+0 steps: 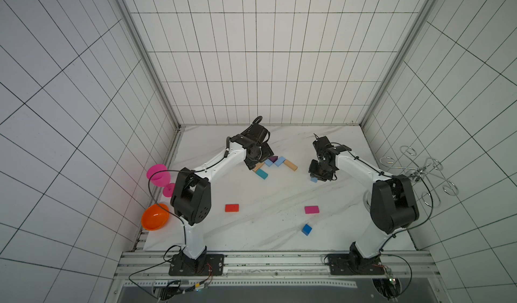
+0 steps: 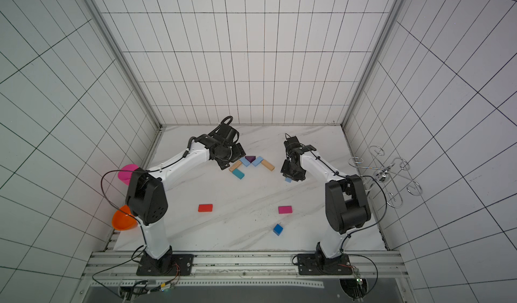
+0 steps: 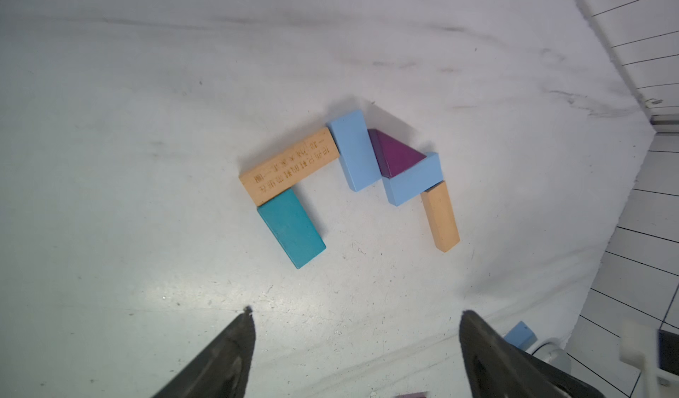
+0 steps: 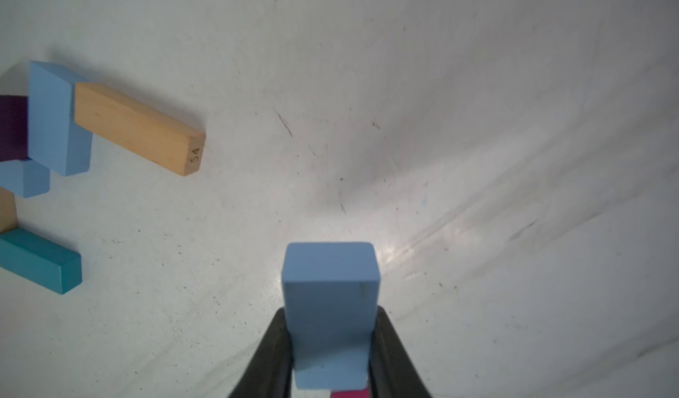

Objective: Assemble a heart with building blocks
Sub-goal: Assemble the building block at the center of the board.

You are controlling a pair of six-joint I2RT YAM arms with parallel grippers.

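Top views, both: the heart (image 1: 272, 164) is part-built at centre frame on the bench (image 1: 265, 231). The purple triangle (image 1: 273, 158) sits at the notch, flanked by laid light-blue blocks (image 1: 279, 161), then tan blocks (image 1: 291, 165), with a teal block (image 1: 261, 173) below the left side. Loose stock lies lower in frame: red block (image 1: 232, 208), magenta block (image 1: 311, 210), blue cube (image 1: 307, 229). The left hand (image 1: 253, 163) hangs over the outline's left end. The right hand (image 1: 317, 175), right of the outline, is clamped on a held light-blue block (image 1: 314, 179). The pink goblet (image 1: 158, 174), orange bowl (image 1: 155, 216) and wire rack (image 1: 419, 173) stand at the edges, well apart from the work.

Left wrist: the left hand (image 3: 357, 314) is spread wide and empty. The six laid blocks merely abut, unfastened.

Right wrist: the right hand (image 4: 330, 315) pinches the held light-blue block (image 4: 330, 286) across its narrow sides, one end projecting ahead.

Judgement: the blocks look light, rigid and smooth-painted. They are not fragile but are liable to twist in a shallow pinch. Grasp them across the long flat sides, near mid-length. The nearest tan block and the left hand crowd the placement area, and a nudge would shift the outline.
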